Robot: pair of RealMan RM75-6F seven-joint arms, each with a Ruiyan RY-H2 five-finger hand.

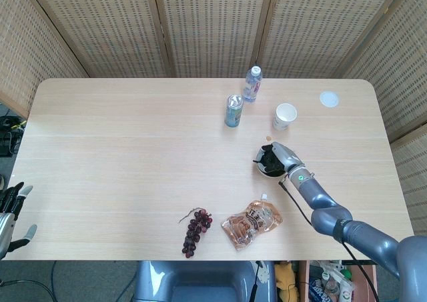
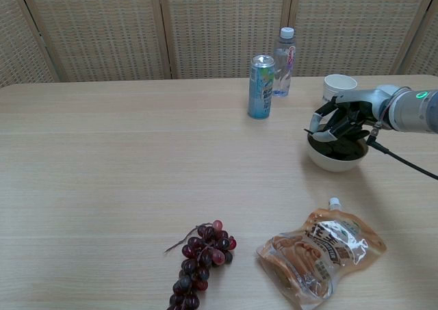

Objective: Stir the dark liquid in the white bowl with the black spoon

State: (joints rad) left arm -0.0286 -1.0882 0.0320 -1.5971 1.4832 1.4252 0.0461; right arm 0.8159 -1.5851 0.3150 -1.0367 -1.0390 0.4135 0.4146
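Note:
A white bowl [image 1: 265,171] [image 2: 335,161] of dark liquid stands right of the table's centre. My right hand [image 1: 276,157] [image 2: 341,120] hovers low over the bowl, fingers curled down around the black spoon [image 2: 310,130], whose thin dark end pokes out over the left rim. The spoon's bowl end is hidden under my fingers and in the dark liquid. My left hand [image 1: 9,209] shows only in the head view, off the table's near left corner, fingers apart and holding nothing.
Behind the bowl stand a paper cup [image 1: 285,116] [image 2: 339,87], a blue can [image 1: 233,111] [image 2: 261,87] and a water bottle [image 1: 252,83] [image 2: 285,61]. A white lid [image 1: 328,99] lies far right. Grapes [image 1: 195,231] [image 2: 202,254] and a snack pouch [image 1: 251,223] [image 2: 320,253] lie near the front edge.

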